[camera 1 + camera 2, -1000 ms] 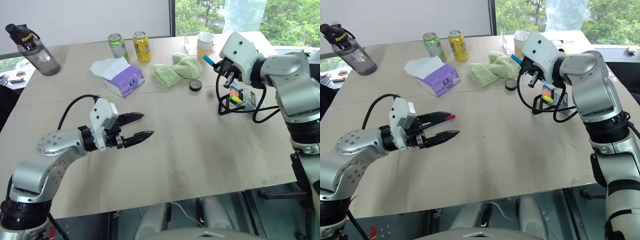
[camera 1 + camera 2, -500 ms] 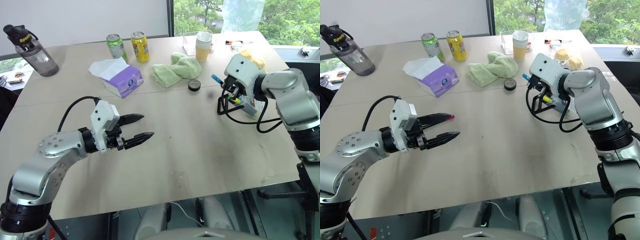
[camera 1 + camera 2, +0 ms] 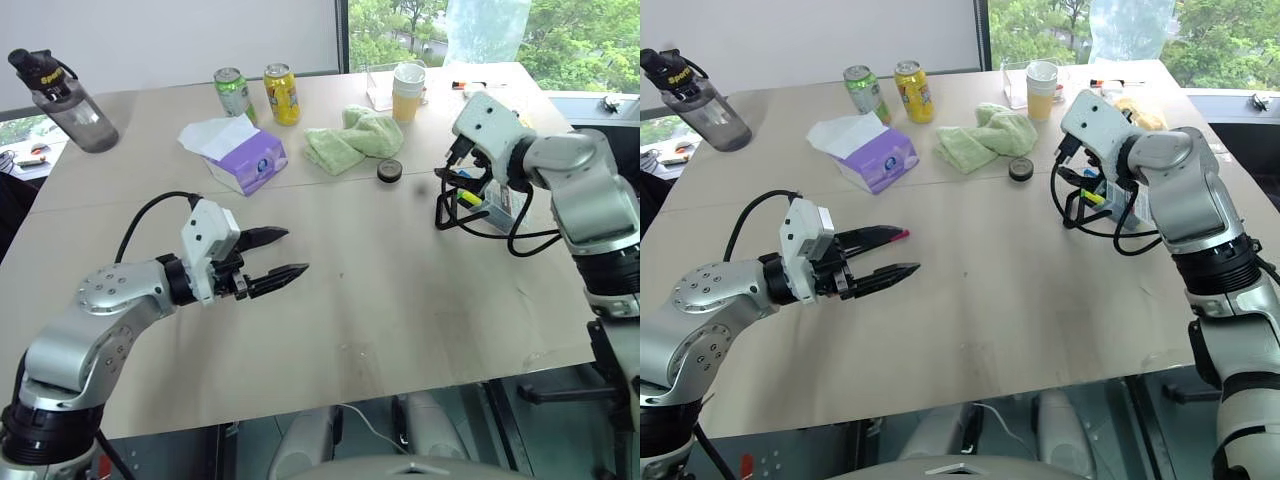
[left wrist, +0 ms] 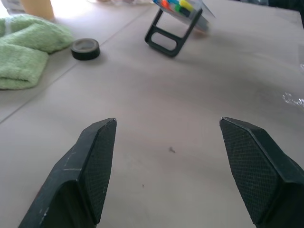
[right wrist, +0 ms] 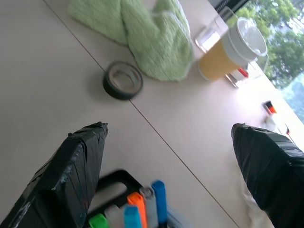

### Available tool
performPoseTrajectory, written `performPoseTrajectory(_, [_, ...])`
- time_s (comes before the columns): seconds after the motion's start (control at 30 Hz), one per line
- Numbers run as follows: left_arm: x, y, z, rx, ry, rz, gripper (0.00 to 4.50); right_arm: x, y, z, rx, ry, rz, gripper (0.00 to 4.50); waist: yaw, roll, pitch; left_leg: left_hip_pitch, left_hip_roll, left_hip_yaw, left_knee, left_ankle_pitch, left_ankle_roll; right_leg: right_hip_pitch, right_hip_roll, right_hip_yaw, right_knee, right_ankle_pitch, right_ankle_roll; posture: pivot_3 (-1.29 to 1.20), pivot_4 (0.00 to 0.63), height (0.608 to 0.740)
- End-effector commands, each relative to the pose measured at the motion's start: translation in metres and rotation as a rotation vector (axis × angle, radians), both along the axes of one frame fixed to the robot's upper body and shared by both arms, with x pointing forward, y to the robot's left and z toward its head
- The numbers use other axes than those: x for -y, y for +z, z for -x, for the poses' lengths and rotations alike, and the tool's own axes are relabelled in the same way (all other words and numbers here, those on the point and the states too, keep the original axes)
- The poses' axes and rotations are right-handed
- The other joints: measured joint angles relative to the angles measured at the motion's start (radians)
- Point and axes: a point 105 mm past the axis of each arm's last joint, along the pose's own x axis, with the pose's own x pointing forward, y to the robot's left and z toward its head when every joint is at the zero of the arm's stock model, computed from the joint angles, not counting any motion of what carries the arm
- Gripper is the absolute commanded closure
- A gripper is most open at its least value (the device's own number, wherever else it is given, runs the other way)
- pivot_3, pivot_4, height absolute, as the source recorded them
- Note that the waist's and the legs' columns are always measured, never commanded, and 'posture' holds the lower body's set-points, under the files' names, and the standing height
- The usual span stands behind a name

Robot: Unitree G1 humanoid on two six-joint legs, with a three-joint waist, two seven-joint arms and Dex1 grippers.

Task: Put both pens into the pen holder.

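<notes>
The pen holder (image 3: 482, 200), a small clear box on a black wire frame, stands at the right of the table. My right gripper (image 5: 168, 129) hangs just above it, open, with nothing between its fingers. In the right wrist view a blue-capped pen (image 5: 159, 199) stands in the holder among green, blue and orange marker tips. My left gripper (image 3: 293, 251) hovers over the table's left middle, open and empty. The pink end of a pen (image 3: 903, 234) peeks out beside its far finger. That finger hides the rest of the pen.
A purple tissue box (image 3: 246, 155), a green cloth (image 3: 355, 135) and a roll of black tape lie behind the grippers. Two cans (image 3: 283, 92), stacked paper cups (image 3: 409, 90) and a water bottle (image 3: 70, 95) stand along the far edge.
My right gripper came down to the pen holder with the blue-capped pen and opened. The pen is out of its fingers. The left gripper has not moved.
</notes>
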Motion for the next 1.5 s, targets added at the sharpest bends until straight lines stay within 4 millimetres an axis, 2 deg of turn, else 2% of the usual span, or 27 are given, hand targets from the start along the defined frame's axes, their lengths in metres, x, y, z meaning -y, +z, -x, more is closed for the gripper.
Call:
performPoseTrajectory(0.03, [-0.015,0.009,-0.011,0.062,0.112,0.006,0.92,-0.025,0.022,0.027,-0.015,0.175,-0.157,0.05,0.0,0.0,0.0,0.0,0.0,0.0,0.0,0.0,0.0,0.0,0.0,0.0,0.0,0.0,0.0,0.0,0.15,0.74])
performPoseTrajectory(0.13, [-0.03,-0.007,-0.018,0.055,0.2,-0.068,0.92,-0.04,0.02,0.059,-0.125,0.363,-0.273,0.05,0.001,0.0,0.0,0.0,0.0,-0.001,0.0,0.0,0.0,0.0,0.0,0.0,0.0,0.0,0.0,0.0,0.15,0.74])
performPoseTrajectory(0.2, [-0.04,-0.016,-0.022,0.035,0.257,-0.072,0.92,-0.043,0.01,0.079,-0.193,0.465,-0.3,0.05,0.004,0.0,0.0,0.0,0.0,-0.001,0.0,0.0,0.0,0.001,0.0,-0.001,-0.001,0.0,0.0,0.0,0.15,0.74])
performPoseTrajectory(0.27, [-0.053,-0.025,-0.026,0.001,0.314,-0.069,0.92,-0.039,-0.002,0.09,-0.247,0.501,-0.31,0.05,0.007,0.0,0.0,0.0,0.0,-0.002,0.001,0.0,0.0,0.001,0.0,-0.002,-0.001,0.0,0.0,0.0,0.15,0.74])
performPoseTrajectory(0.37, [-0.072,-0.036,-0.031,-0.033,0.394,-0.072,0.92,-0.025,-0.024,0.09,-0.297,0.463,-0.289,0.05,0.01,0.0,0.0,0.0,0.0,-0.002,0.001,0.0,0.0,0.002,-0.001,-0.003,0.0,0.0,0.0,0.0,0.15,0.74])
performPoseTrajectory(0.5, [-0.096,-0.049,-0.039,-0.024,0.468,-0.164,0.92,-0.015,-0.039,0.092,-0.337,0.432,-0.276,0.05,0.003,0.0,0.0,0.0,0.0,-0.002,0.001,0.0,0.0,0.001,0.0,-0.004,0.0,0.0,0.0,0.0,0.15,0.74])
performPoseTrajectory(0.73, [-0.1,-0.076,-0.059,-0.088,0.394,-0.246,0.92,-0.018,-0.049,0.09,-0.342,0.411,-0.258,0.05,0.007,0.0,0.0,0.0,-0.001,-0.002,0.002,0.0,0.0,0.002,-0.001,-0.004,0.0,0.0,0.0,0.0,0.15,0.74])
performPoseTrajectory(0.8, [-0.103,-0.087,-0.063,-0.174,0.364,-0.264,0.92,-0.017,-0.049,0.089,-0.337,0.406,-0.246,0.05,0.007,-0.001,-0.001,0.0,-0.001,-0.002,0.002,0.0,0.0,0.001,-0.001,-0.005,0.001,0.0,0.0,0.0,0.15,0.74])
performPoseTrajectory(0.87, [-0.107,-0.094,-0.063,-0.249,0.325,-0.284,1.45,-0.016,-0.048,0.088,-0.33,0.398,-0.238,0.0,0.011,0.0,-0.002,0.0,-0.001,-0.003,0.002,0.0,0.0,0.002,-0.002,-0.006,0.001,0.0,0.0,0.0,0.15,0.74])
performPoseTrajectory(0.9, [-0.108,-0.095,-0.062,-0.272,0.309,-0.28,1.75,-0.016,-0.047,0.087,-0.328,0.396,-0.235,0.0,0.011,0.001,-0.002,0.0,-0.001,-0.003,0.002,0.0,0.0,0.002,-0.001,-0.007,0.001,0.0,0.0,0.0,0.15,0.74])
performPoseTrajectory(1.1, [-0.115,-0.09,-0.064,-0.286,0.283,-0.274,4.44,-0.016,-0.046,0.09,-0.327,0.395,-0.235,0.0,-0.001,0.002,-0.003,0.0,-0.001,-0.003,0.002,0.0,0.0,0.002,-0.001,-0.007,0.001,0.0,0.0,0.0,0.15,0.74])
performPoseTrajectory(1.3, [-0.106,-0.081,-0.065,-0.224,0.257,-0.239,4.44,-0.016,-0.048,0.089,-0.332,0.393,-0.235,0.0,-0.001,0.002,-0.003,0.0,-0.001,-0.003,0.002,0.0,0.0,0.003,-0.001,-0.007,0.001,0.0,0.0,0.0,0.15,0.74])
performPoseTrajectory(1.4, [-0.09,-0.058,-0.068,-0.132,0.232,-0.131,4.44,-0.015,-0.049,0.086,-0.357,0.367,-0.255,0.0,0.0,0.002,-0.003,0.0,-0.001,-0.003,0.002,0.0,0.0,0.002,-0.001,-0.007,0.001,0.0,0.0,0.0,0.15,0.74])
performPoseTrajectory(1.5, [-0.062,-0.028,-0.065,-0.05,0.178,0.041,4.44,-0.017,-0.037,0.072,-0.353,0.298,-0.386,0.0,0.001,0.001,-0.002,-0.001,-0.001,-0.005,0.004,0.0,0.0,0.003,-0.002,-0.006,0.001,0.0,0.0,0.0,0.15,0.74])
